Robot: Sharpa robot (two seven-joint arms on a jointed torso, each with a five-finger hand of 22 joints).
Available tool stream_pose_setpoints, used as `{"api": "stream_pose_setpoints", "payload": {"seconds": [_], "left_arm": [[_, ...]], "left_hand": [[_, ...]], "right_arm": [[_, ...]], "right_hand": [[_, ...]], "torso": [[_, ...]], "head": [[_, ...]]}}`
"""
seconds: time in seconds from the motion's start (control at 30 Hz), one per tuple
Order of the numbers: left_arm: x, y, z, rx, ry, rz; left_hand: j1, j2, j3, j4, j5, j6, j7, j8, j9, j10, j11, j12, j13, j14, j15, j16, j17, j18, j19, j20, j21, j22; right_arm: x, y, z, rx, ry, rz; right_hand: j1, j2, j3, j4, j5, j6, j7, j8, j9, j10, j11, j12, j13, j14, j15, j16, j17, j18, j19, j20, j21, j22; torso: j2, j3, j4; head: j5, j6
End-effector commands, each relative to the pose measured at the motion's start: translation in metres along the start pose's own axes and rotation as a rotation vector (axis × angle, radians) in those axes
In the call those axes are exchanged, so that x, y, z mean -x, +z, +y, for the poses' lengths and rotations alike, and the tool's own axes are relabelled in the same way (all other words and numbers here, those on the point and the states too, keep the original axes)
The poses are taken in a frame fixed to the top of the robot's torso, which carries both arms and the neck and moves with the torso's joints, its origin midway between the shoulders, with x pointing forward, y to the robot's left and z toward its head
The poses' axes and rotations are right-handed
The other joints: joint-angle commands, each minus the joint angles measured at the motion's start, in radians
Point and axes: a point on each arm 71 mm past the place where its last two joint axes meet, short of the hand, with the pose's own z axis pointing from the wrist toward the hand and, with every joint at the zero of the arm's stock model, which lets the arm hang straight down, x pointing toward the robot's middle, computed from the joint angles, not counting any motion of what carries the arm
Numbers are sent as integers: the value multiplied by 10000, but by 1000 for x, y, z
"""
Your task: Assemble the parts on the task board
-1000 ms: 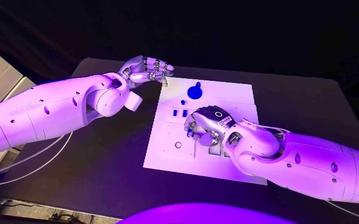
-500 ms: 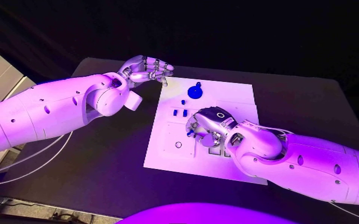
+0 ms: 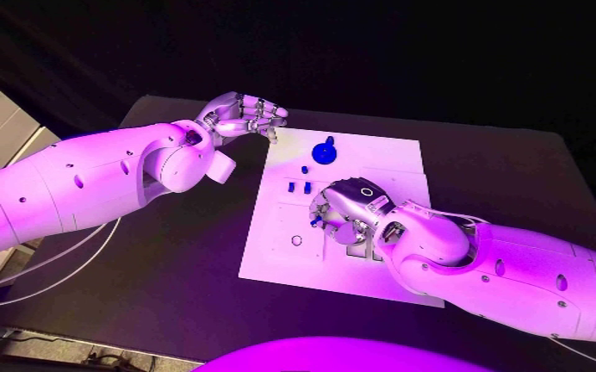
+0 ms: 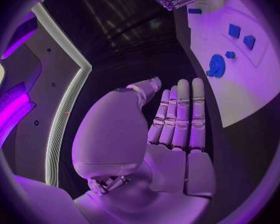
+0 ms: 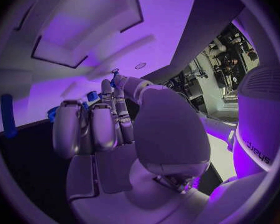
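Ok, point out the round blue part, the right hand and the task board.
Round blue part (image 3: 324, 152), head view, on its disc.
Right hand (image 3: 344, 210), head view, on the back of the hand.
Task board (image 3: 281, 260), head view, on a bare near-left patch.

The task board (image 3: 280, 256) is lying in the middle of the table (image 3: 162, 286). A round part (image 3: 324, 151) is sitting on the board near its far edge, and three smaller parts (image 3: 300, 184) are sitting just in front of it, toward the board's middle. The left hand (image 3: 242, 117) is hanging over the table beside the board's far left corner. The right hand (image 3: 344, 210) is hovering over the middle of the board, nearer than the small parts.
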Motion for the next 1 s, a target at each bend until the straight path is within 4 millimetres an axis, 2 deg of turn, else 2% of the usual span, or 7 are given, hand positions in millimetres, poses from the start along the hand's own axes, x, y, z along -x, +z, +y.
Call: {"api": "stream_pose_setpoints", "payload": {"seconds": [0.03,0.5,1.0], "left_arm": [[-1,1,-1,-32,-54,44],[-1,0,0,8,-53,41],[-1,0,0,14,-59,58]], "left_hand": [[63,18,-57,26,-39,-89,-6,-25,-10,-81,-8,-16,-14,42,1,-32,-14,109,47,0,-41,-15],[60,20,-66,34,-40,-85,-7,-23,-9,-96,-6,-13,-18,39,4,-36,-17,108,47,3,-51,-20],[59,19,-69,36,-40,-85,-6,-23,-9,-100,-5,-13,-19,38,5,-38,-18,108,46,4,-54,-21]], "right_arm": [[0,-2,0,-20,-112,-84],[2,-7,-1,-171,-191,-85],[-1,-4,2,-171,-230,181]], "right_hand": [[15,11,-12,-50,26,-44,-1,61,17,509,-431,48,15,300,-67,41,-10,-124,2,-24,-66,689],[10,9,-11,-61,36,-46,-2,70,31,516,-433,43,21,306,-68,66,21,-135,25,-25,-14,727],[3,8,-13,-61,37,-45,-3,74,36,519,-432,42,23,304,-68,62,9,-133,22,-25,-22,722]], "torso": [[-1,-4,-11],[2,-9,-9],[5,-22,8]], "head": [[-1,10],[8,-8],[1,-46]]}}
